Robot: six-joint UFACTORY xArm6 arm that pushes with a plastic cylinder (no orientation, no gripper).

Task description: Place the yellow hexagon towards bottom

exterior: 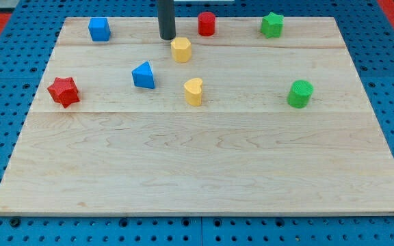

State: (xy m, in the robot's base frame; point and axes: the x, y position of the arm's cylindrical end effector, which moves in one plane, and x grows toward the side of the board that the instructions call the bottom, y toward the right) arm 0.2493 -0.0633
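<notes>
The yellow hexagon [180, 49] sits near the view's top, left of centre, on the wooden board [204, 157]. My tip [167, 37] stands just up and to the left of it, very close; whether it touches cannot be told. A yellow heart-shaped block [193, 91] lies below the hexagon, towards the board's middle.
A blue cube [99, 29] is at the top left, a red cylinder [206, 23] and a green star [272, 24] along the top. A blue triangle [143, 75] and a red star [63, 91] are at the left. A green cylinder [299, 93] is at the right.
</notes>
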